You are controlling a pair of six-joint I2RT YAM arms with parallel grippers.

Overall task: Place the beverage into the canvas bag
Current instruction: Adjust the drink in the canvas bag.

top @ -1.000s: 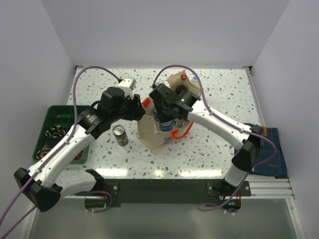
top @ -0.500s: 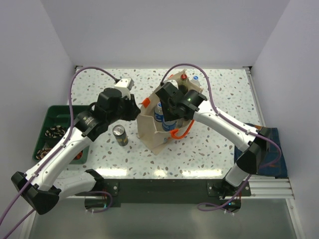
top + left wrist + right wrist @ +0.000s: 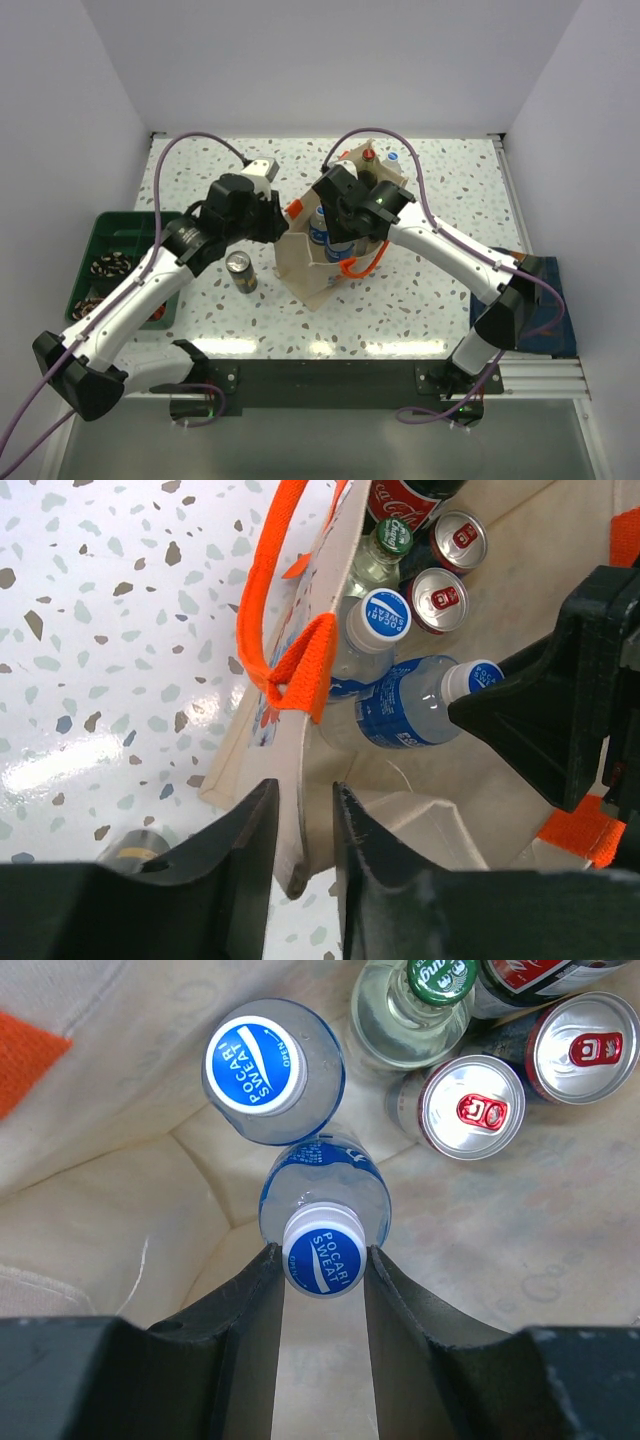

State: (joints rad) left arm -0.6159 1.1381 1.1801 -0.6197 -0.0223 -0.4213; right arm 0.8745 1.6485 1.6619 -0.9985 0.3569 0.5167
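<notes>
The beige canvas bag (image 3: 303, 268) with orange handles stands mid-table, its mouth open. My left gripper (image 3: 284, 222) is closing on the bag's near left wall (image 3: 298, 815), with one finger inside and one outside. An orange tab (image 3: 310, 670) hangs on that wall. My right gripper (image 3: 322, 1262) is inside the bag, shut on the neck of a Pocari Sweat bottle (image 3: 322, 1248), which leans down into it (image 3: 410, 708). A second Pocari bottle (image 3: 258, 1068), a green-capped bottle (image 3: 432, 982) and two red-tabbed cans (image 3: 470, 1108) stand on the bag's floor.
A dark can (image 3: 240, 272) stands on the table just left of the bag. A green compartment tray (image 3: 110, 220) sits at the left edge. A blue cloth (image 3: 555, 300) lies at the right edge behind the right arm.
My right gripper has moved a little right over the bag with the bottle. My left gripper has closed further around the bag's rim.
</notes>
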